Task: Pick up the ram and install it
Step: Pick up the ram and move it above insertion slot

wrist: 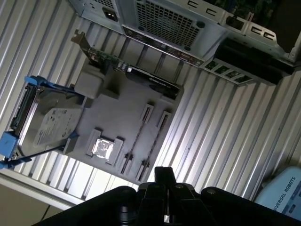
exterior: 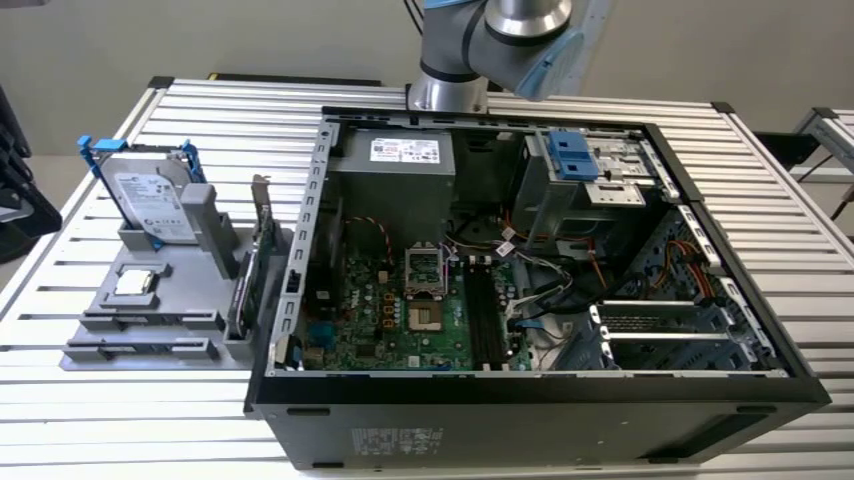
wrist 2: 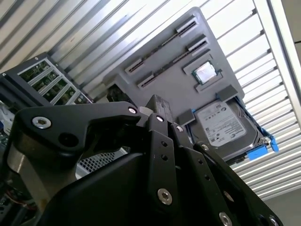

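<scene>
We're right at the start of the pick here, nothing grabbed yet. The gripper (wrist: 164,175) hangs high with its fingers pinched together on nothing, as far as we can tell. The ram (wrist: 137,137) looks to be standing edge-on in the gray holder tray (wrist: 121,101), well below the fingertips. Grabbing it calls for spread fingers squared to that thin edge.

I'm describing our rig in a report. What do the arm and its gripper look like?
The arm is made of silver-grey metal tubes with rounded joints closed by light blue caps; one cap carries dark lettering. In the second wrist view the gripper is matt black, built of flat angular linkage bars pinned with small silver screws, on a dull silver cylindrical base.
</scene>
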Motion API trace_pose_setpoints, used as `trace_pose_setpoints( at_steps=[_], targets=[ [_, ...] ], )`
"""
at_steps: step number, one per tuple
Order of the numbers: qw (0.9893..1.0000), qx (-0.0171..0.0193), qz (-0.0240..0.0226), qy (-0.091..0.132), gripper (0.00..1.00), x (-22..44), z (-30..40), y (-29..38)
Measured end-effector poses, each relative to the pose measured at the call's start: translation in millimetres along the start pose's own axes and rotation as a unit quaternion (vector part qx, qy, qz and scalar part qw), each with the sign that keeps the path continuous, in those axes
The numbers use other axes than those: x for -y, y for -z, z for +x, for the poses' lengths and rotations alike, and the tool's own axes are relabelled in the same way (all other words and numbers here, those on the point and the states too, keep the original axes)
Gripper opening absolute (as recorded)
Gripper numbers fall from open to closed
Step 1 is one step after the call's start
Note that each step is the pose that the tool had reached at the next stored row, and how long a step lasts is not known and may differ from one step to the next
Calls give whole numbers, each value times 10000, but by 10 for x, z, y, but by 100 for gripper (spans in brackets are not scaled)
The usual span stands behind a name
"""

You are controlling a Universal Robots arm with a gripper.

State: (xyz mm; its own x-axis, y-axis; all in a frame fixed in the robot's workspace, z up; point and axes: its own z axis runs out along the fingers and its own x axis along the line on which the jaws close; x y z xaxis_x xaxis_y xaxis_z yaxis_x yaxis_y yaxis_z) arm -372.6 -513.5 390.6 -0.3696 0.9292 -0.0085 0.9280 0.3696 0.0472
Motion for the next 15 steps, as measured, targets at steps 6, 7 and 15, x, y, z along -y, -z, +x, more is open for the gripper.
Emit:
trace_pose_setpoints(
  at_steps=[6,7,15],
  targets=[
    [10000,2,0,-47,0,0,0,0],
    [10000,3,1,-58,0,0,0,0],
    [9998,10,1,-214,0,2,1,-1]
  ],
)
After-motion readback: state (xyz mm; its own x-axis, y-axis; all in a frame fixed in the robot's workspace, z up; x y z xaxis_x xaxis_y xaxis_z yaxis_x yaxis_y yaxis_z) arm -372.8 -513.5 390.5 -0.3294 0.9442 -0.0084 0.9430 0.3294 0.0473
